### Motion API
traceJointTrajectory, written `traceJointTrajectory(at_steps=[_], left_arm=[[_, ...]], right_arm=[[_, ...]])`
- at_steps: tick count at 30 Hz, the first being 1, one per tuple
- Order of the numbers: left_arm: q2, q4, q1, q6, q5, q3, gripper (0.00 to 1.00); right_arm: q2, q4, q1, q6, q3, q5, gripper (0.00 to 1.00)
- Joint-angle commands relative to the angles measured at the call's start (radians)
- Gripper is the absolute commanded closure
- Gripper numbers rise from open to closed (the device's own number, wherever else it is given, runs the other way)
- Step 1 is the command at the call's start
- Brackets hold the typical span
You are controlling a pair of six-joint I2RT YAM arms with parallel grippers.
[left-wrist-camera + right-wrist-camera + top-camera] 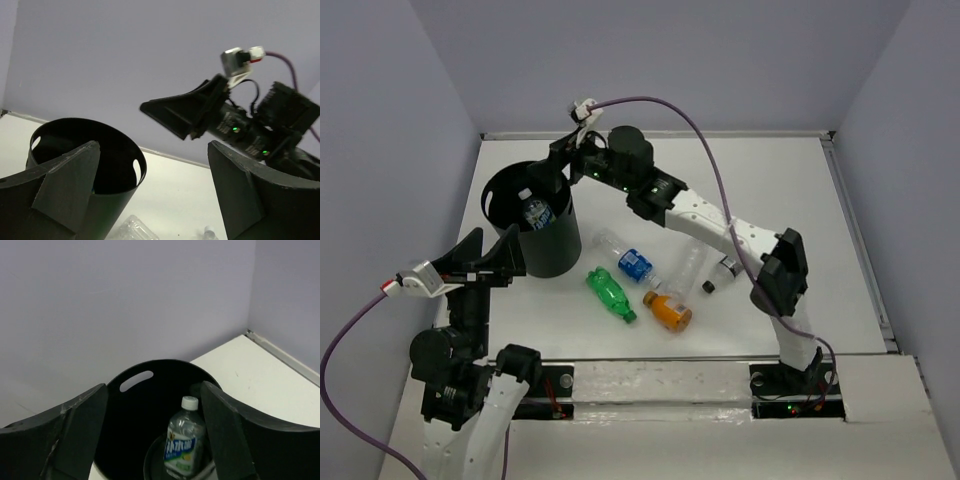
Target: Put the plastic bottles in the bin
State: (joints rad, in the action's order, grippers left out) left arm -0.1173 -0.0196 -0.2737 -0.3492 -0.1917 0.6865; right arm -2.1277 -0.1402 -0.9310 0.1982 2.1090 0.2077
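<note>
The black bin (556,244) stands at the table's left. Inside it lies a clear bottle with a blue-white label (536,214), seen from above as the labelled bottle (184,440) resting low in the bin (165,362). My right gripper (570,160) hovers over the bin's far rim, open, and the right gripper (155,425) holds nothing. On the table lie a green bottle (610,293), an orange bottle (668,311), a blue-labelled clear bottle (625,257), a bare clear bottle (685,268) and a dark-labelled one (722,270). My left gripper (490,255) is open beside the bin's near left side.
In the left wrist view the bin (125,150) fills the left, with the right gripper (185,112) above it and a clear bottle (132,230) at the bottom edge. Grey walls close in the table at back and sides. The right arm (720,225) stretches over the loose bottles.
</note>
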Motion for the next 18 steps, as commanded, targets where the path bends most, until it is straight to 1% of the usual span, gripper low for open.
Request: traceJointTrajectory(at_steps=[1,2,3,5,7,8,10,12,13,15,18], left_arm=[[0.001,0.037,-0.004,0.012,-0.011,0.004,0.01],[0.001,0.037,-0.002,0.012,-0.009,0.002,0.01],[0.004,0.037,-0.004,0.012,-0.008,0.001,0.01],[0.004,0.04,-0.002,0.01,-0.002,-0.001,0.01],[0.004,0.041,-0.004,0.009,0.001,0.001,0.01],[0.001,0.043,-0.004,0.009,0.003,-0.002,0.01],[-0.002,0.044,-0.002,0.007,0.006,-0.002,0.01],[-0.01,0.046,-0.002,0.007,0.012,-0.004,0.01],[-0.013,0.046,-0.004,0.007,0.015,-0.004,0.01],[-0.021,0.044,-0.002,0.007,0.018,-0.004,0.01],[-0.027,0.041,-0.004,0.007,0.02,-0.004,0.01]], right_arm=[[0.254,0.011,0.0,-0.109,-0.251,-0.153,0.26],[0.287,0.03,0.009,-0.117,-0.364,-0.169,0.36],[0.316,0.051,0.009,-0.118,-0.416,-0.188,0.4],[0.382,0.122,0.04,-0.111,-0.542,-0.235,0.43],[0.408,0.19,0.053,-0.109,-0.596,-0.248,0.43],[0.417,0.255,0.063,-0.108,-0.613,-0.254,0.36],[0.407,0.345,0.063,-0.121,-0.627,-0.22,0.27],[0.367,0.39,0.063,-0.146,-0.612,-0.173,0.17],[0.347,0.425,0.063,-0.157,-0.586,-0.159,0.16],[0.289,0.441,0.072,-0.178,-0.561,-0.159,0.14],[0.226,0.448,0.098,-0.187,-0.514,-0.116,0.14]])
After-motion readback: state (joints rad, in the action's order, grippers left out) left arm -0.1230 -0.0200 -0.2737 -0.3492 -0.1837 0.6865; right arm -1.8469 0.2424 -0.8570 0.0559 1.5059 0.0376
